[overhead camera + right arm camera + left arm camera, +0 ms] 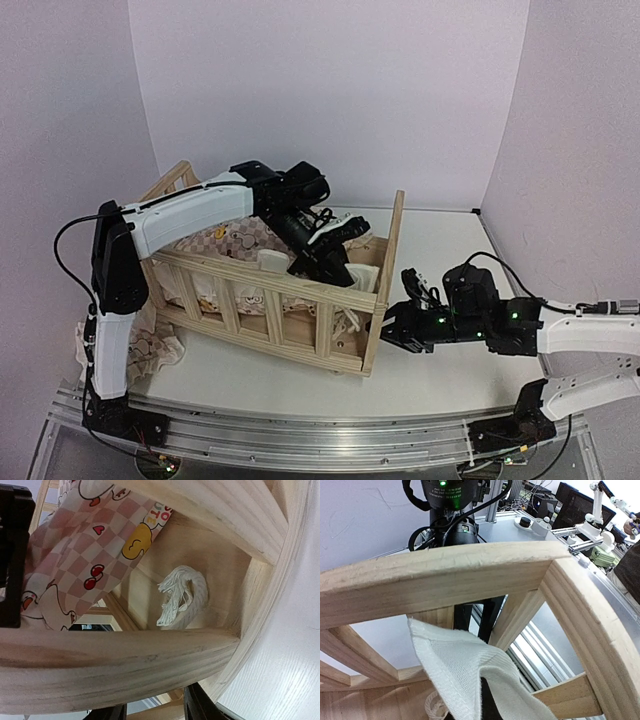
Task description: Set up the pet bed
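Observation:
The pet bed's light pine frame (270, 285) stands left of the table's middle. Its pink-white checked cushion (225, 238) lies partly inside, and a cream part (140, 350) hangs out at the near left. My left gripper (330, 265) reaches down inside the frame, shut on a white fold of the cushion (455, 665), which drapes over its dark fingers (490, 707). My right gripper (395, 330) is at the frame's right end, its fingers (200, 707) part open. The right wrist view shows the cushion's duck and cherry print (85, 545) and a white tie string (182, 597).
The frame's tall right end panel (388, 270) stands between the two grippers. White tabletop (450, 240) stretches right of the frame to the wall. A metal mounting rail (300, 440) runs along the near edge. Walls close in on the left, back and right.

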{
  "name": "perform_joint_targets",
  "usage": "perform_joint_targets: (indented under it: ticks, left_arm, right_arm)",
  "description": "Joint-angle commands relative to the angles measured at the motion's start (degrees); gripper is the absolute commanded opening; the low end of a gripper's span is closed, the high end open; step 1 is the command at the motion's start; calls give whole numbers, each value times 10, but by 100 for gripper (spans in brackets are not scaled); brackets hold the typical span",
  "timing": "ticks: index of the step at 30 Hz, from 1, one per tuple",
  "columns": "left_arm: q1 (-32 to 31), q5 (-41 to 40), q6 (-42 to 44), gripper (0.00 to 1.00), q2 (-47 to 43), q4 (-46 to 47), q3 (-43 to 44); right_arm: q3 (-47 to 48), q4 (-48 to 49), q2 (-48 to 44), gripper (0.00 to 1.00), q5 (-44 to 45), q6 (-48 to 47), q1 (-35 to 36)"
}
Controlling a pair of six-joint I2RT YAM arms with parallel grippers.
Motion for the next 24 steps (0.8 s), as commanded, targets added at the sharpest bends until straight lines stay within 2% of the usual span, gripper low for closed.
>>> perform_joint_targets:
  ticks: [1, 5, 8, 13, 17, 20, 24]
  left_arm:
    - [-9, 36, -57, 0, -26, 87, -19]
    - [-11, 24, -123, 0, -23, 164, -30]
    - [-11, -11, -138, 0, -23, 196, -51]
    - [9, -19, -205, 0, -21, 238, -68]
    - [6, -22, -199, 0, -22, 223, -71]
    - [-1, -30, -210, 0, -31, 222, -84]
    - [-6, -21, -252, 0, -44, 224, -104]
  right_arm:
    - [16, 48, 27, 42, -51, -30, 3]
    - [23, 74, 51, 44, -66, -29, 3]
    - [15, 106, 47, 43, -67, -31, 4]
    - [-10, 71, -13, 40, -17, -157, 25]
    - [-58, 65, -77, 33, 57, -274, 27]
    - [-65, 77, -85, 33, 70, -320, 27]
    - [-83, 121, -67, 33, 51, -333, 27]
